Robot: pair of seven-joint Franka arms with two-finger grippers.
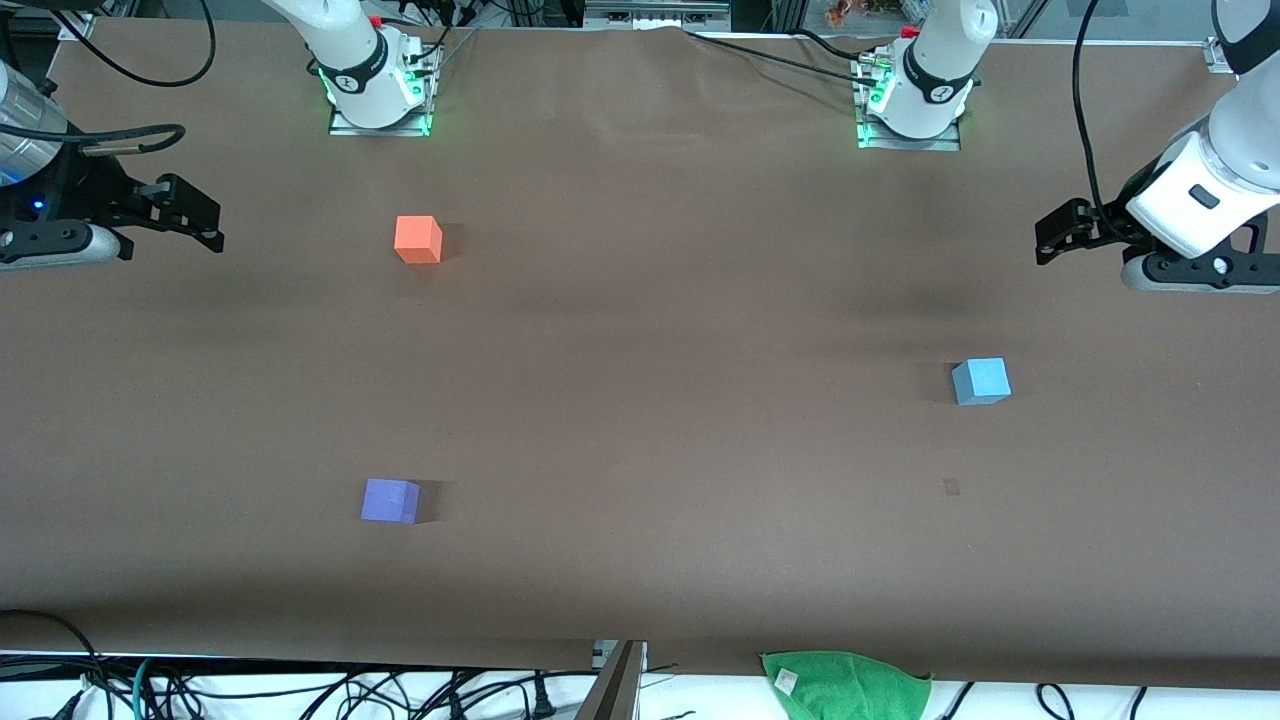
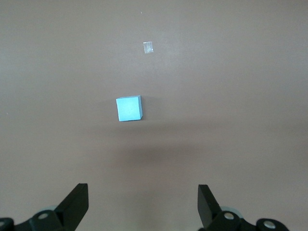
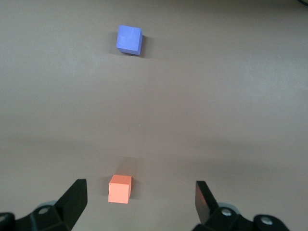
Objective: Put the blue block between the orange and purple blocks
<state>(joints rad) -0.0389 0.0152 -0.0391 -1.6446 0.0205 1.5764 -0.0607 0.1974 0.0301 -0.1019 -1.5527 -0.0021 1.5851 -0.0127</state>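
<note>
Above the table's left-arm end, the left gripper (image 1: 1050, 235) hangs with fingers spread wide, empty; the blue block (image 1: 981, 381) lies on the table (image 1: 640, 420) nearby. The right gripper (image 1: 205, 225) hangs wide open over its own end, orange block (image 1: 418, 240) close, purple block (image 1: 390, 501) farther off.

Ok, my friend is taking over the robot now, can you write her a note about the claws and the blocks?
Left claw: open, empty, up in the air at the left arm's end of the table.
Right claw: open, empty, up at the right arm's end.
Blue block: on the table toward the left arm's end, untouched.
Orange block and purple block: toward the right arm's end, purple nearer the front camera, with a gap between them.
Done: nothing.
Left: grab the blue block and set it in that gap.
</note>
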